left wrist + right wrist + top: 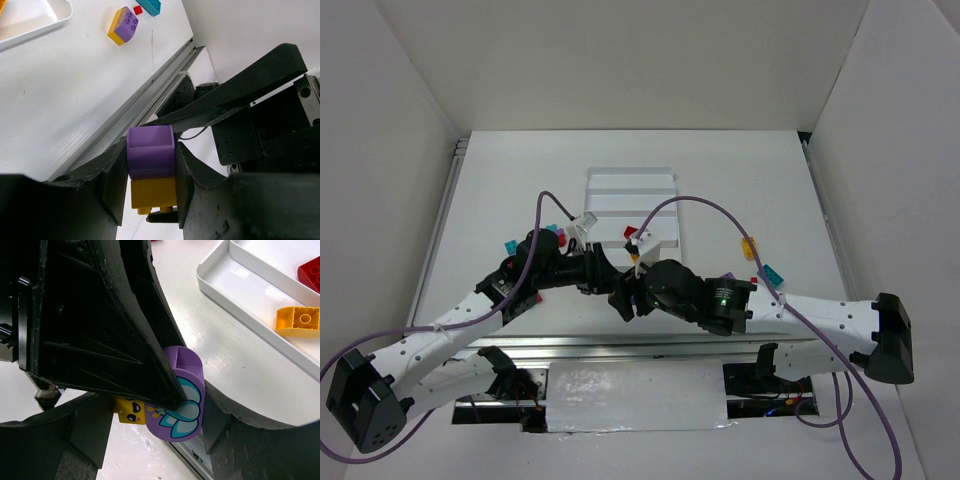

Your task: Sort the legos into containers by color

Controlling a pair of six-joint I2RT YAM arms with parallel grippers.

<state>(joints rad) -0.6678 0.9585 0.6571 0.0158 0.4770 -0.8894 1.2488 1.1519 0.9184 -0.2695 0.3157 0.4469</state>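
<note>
My left gripper (150, 175) and right gripper (152, 427) both squeeze the purple plastic brick (150, 152) stuck to the yellow plastic brick (152, 192), just beside the white plastic tray's (630, 180) near edge; if I tug crookedly, one brick could pop out and fly away.

Left pincer (150, 167) and right pincer (160, 412) sit together just before the tray (630, 180).

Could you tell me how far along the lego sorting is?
Done: a yellow brick and a red brick lie in separate tray compartments. In hand: the jaws of the left gripper and right gripper clamp a purple-yellow stack. Left: a purple-yellow brick, a teal brick and others outside the tray.
</note>
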